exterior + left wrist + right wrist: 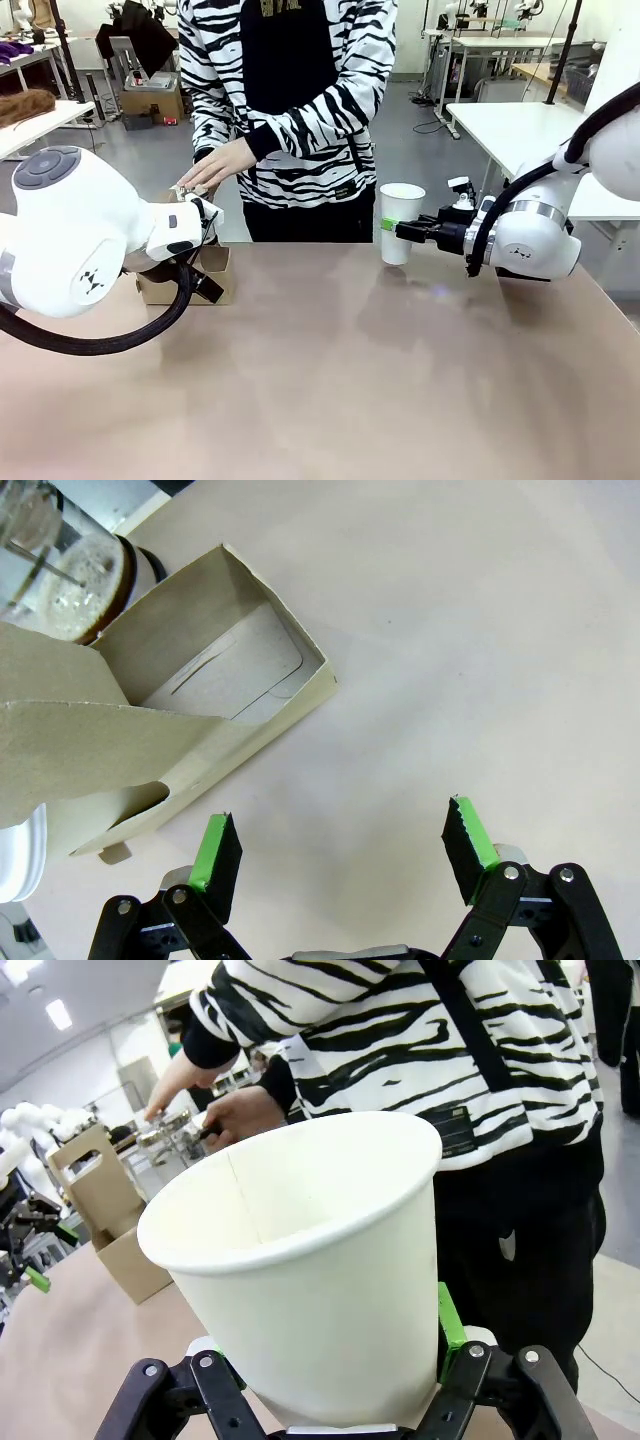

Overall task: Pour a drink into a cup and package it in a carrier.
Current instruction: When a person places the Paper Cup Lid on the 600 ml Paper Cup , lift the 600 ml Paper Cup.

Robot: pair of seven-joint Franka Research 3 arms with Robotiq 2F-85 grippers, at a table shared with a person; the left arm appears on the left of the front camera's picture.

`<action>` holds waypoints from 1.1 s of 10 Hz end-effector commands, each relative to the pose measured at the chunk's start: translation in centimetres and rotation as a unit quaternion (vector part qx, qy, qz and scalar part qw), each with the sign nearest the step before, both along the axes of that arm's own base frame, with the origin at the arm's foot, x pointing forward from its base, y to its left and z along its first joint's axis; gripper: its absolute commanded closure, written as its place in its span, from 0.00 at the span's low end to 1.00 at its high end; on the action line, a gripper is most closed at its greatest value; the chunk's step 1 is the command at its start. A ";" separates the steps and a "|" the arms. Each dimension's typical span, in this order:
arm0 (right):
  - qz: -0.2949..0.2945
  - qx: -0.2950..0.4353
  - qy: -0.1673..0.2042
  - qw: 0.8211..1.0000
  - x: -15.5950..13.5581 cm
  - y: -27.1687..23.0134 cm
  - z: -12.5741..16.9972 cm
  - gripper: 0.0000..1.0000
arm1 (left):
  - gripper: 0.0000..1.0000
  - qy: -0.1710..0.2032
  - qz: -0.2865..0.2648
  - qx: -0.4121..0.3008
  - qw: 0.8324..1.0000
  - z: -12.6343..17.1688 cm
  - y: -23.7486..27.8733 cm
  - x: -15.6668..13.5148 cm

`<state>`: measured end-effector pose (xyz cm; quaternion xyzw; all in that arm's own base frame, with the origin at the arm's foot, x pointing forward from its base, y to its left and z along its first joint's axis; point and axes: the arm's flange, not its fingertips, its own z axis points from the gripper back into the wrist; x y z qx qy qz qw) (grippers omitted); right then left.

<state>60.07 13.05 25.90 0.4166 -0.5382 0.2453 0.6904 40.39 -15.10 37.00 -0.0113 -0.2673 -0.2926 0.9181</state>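
Left end effector (343, 848), nearest the lens, hangs released over the bare worktop (480, 630), just beside the brown cardboard carrier (190, 660). Right end effector (330, 1335) is clenched around the middle of the white paper cup (300, 1260), holding it upright and lidless at the worktop's far edge, well apart from the carrier. Treat the cup as light, thin-walled and easily crushed: you grip it around the middle. A person's hand (222, 160) is at the glass jug (60, 570).
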 end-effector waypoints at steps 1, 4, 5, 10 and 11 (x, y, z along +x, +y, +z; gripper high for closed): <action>0.003 0.003 0.006 1.000 -0.2 0.0 0.6 0.20 | 0.00 0.000 -0.001 -0.001 1.000 0.0 -0.1 0.0; 0.003 0.003 0.006 1.000 -0.2 0.0 0.6 0.20 | 0.00 0.000 -0.001 -0.001 1.000 0.0 -0.1 0.0; 0.003 0.003 0.006 1.000 -0.2 0.0 0.6 0.20 | 0.00 0.000 -0.001 -0.001 1.000 0.0 -0.1 0.0; 0.003 0.003 0.006 1.000 -0.2 0.0 0.6 0.20 | 0.00 0.000 -0.001 -0.001 1.000 0.0 -0.1 0.0; 0.003 0.003 0.006 1.000 -0.2 0.0 0.6 0.20 | 0.00 0.000 -0.001 -0.001 1.000 0.0 -0.1 0.0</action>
